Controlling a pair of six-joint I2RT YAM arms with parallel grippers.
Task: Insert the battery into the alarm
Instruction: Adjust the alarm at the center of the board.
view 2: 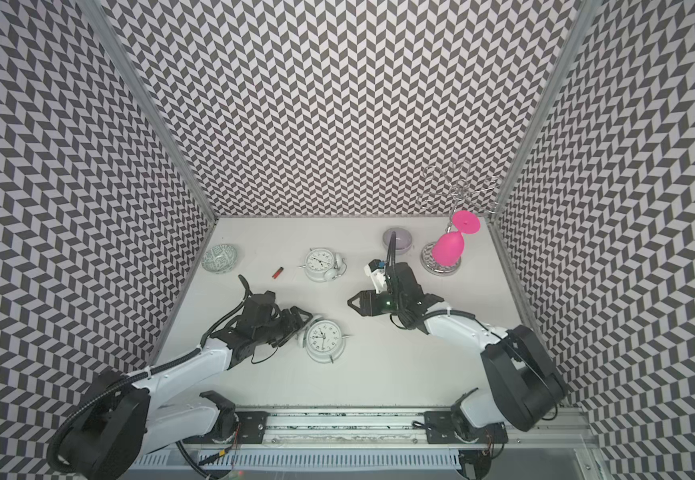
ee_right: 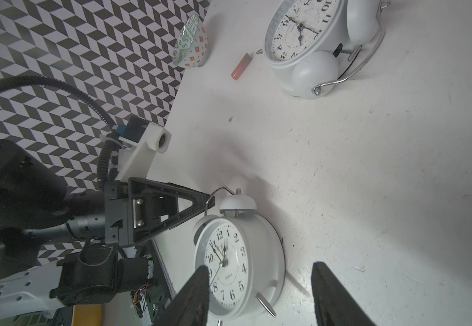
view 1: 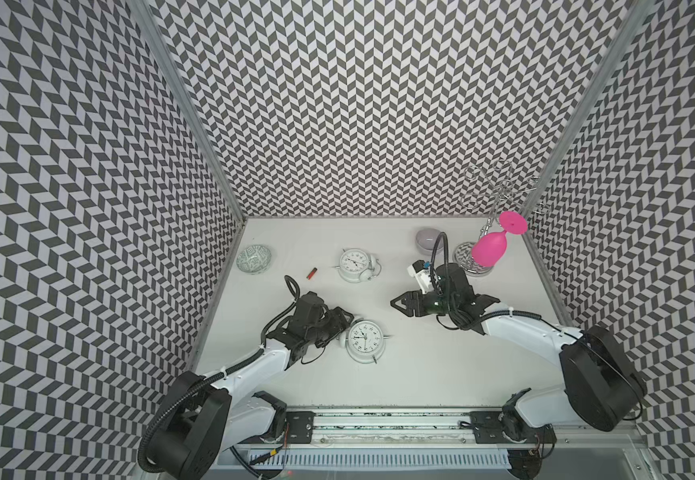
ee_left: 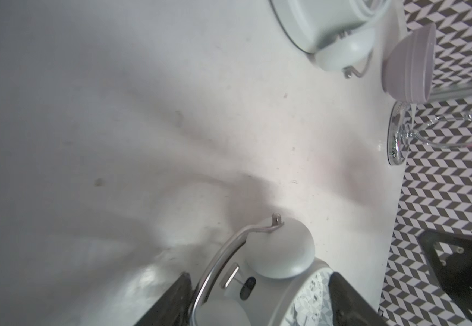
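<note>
Two white twin-bell alarm clocks lie face up on the white table. The near alarm (view 1: 364,340) (view 2: 324,338) (ee_right: 246,254) has my left gripper (view 1: 343,322) (ee_left: 258,275) at its top. One finger is beside the chrome handle (ee_left: 215,259) and one against the face rim; whether they press I cannot tell. The far alarm (view 1: 354,266) (ee_right: 299,36) lies untouched. A small red battery (view 1: 312,273) (view 2: 278,272) (ee_right: 241,66) lies loose on the table, left of the far alarm. My right gripper (view 1: 400,307) (ee_right: 260,266) hangs open and empty, right of the near alarm.
A patterned bowl (view 1: 253,259) sits at the back left by the wall. At the back right are a grey bowl (view 1: 429,241) and a chrome rack (view 1: 472,264) with a pink glass (view 1: 491,247) hanging upside down. Patterned walls close three sides.
</note>
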